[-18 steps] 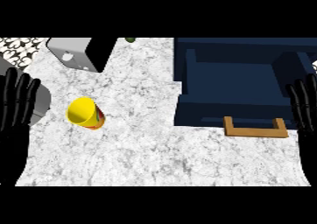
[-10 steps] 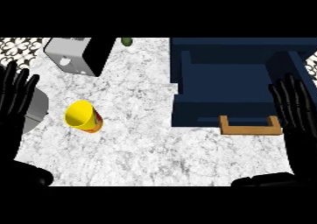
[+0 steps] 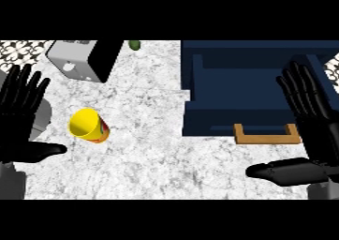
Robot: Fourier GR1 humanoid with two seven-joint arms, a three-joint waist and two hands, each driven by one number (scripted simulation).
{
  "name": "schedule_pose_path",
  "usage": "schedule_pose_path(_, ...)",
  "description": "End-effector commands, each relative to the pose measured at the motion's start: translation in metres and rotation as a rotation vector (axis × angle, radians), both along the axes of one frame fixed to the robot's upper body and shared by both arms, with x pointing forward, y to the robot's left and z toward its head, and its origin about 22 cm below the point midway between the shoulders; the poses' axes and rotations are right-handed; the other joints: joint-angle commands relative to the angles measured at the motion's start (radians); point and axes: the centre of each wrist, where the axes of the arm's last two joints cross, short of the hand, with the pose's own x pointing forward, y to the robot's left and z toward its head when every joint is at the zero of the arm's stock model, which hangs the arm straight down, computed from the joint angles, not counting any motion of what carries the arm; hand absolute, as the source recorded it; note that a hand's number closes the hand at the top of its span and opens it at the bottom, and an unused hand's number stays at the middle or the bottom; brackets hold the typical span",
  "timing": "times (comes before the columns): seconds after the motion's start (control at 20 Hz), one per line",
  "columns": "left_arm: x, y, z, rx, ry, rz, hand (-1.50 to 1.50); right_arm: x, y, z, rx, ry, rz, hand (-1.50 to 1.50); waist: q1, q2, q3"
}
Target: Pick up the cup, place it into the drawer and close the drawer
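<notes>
A yellow cup stands upright on the marble counter, mouth up, with a red-orange band near its base. To the right stands a dark blue drawer, pulled open, with a wooden handle on its near edge. My left hand is at the left edge, fingers straight and upward, thumb pointing toward the cup but apart from it. My right hand is open at the right edge, beside the drawer's handle, holding nothing.
A grey and black appliance stands at the back left. A small green object sits at the counter's far edge. Patterned tiles show at the top corners.
The view has barely shifted: the cup, drawer and appliance sit about where they were in the picture. Both hands have come further into view, and their thumbs and forearms now show.
</notes>
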Motion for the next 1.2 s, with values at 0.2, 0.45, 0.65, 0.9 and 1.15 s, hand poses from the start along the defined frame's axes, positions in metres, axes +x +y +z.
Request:
schedule_pose_path(0.2, 0.016, 0.012, -0.052, 0.024, 0.098, 0.049, -1.5, 0.013, -0.005, 0.002, -0.003, -0.021, 0.011, -1.5, -0.003, -0.002, 0.0)
schedule_pose_path(0.45, 0.02, 0.031, -0.106, 0.06, 0.156, 0.066, -1.5, 0.02, -0.009, 0.006, 0.009, -0.013, 0.001, -1.5, -0.009, 0.002, 0.0)
schedule_pose_path(0.65, 0.031, 0.052, -0.114, 0.063, 0.17, 0.121, -1.5, 0.015, 0.002, 0.012, -0.002, -0.033, -0.005, -1.5, -0.009, 0.001, 0.0)
schedule_pose_path(0.9, 0.01, 0.041, -0.166, 0.069, 0.216, 0.105, -1.5, 0.024, -0.018, 0.02, -0.005, -0.035, -0.005, -1.5, -0.009, 0.001, -0.001)
schedule_pose_path(1.15, 0.01, 0.055, -0.178, 0.081, 0.233, 0.149, -1.5, 0.021, -0.011, 0.015, -0.023, -0.038, 0.022, -1.5, -0.01, 0.001, -0.001)
